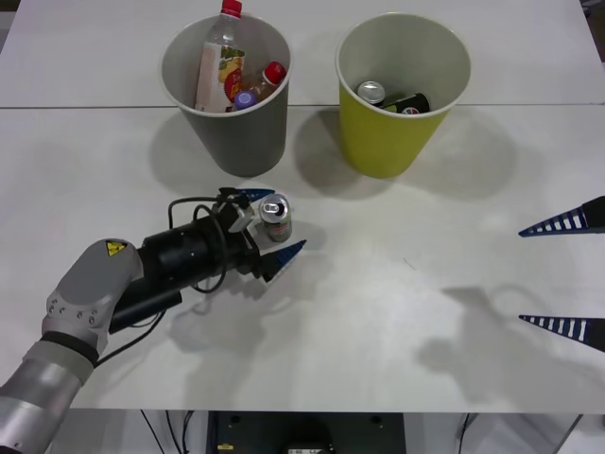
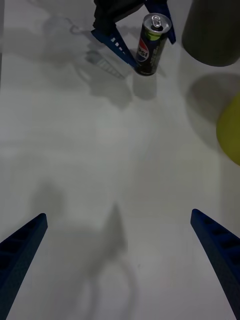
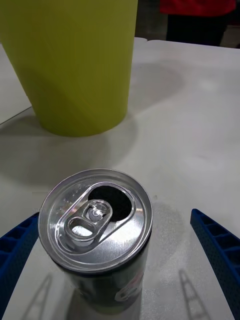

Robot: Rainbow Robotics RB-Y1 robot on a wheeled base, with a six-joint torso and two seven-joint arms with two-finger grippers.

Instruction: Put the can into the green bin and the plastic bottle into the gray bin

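The can (image 1: 275, 218) stands between my spread left hand (image 1: 271, 223); the gray bin (image 1: 236, 132) holds bottles (image 1: 219, 61), the green bin (image 1: 388, 142) cans (image 1: 371, 92), on the white tabletop (image 1: 397, 312).

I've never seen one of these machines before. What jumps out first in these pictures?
The left gripper has its blue fingers open around an upright can standing on the white table. Behind it stand two big cup-shaped bins: the gray bin with plastic bottles inside, and to its right the green bin, already holding cans. The right gripper waits open at the table's right edge.
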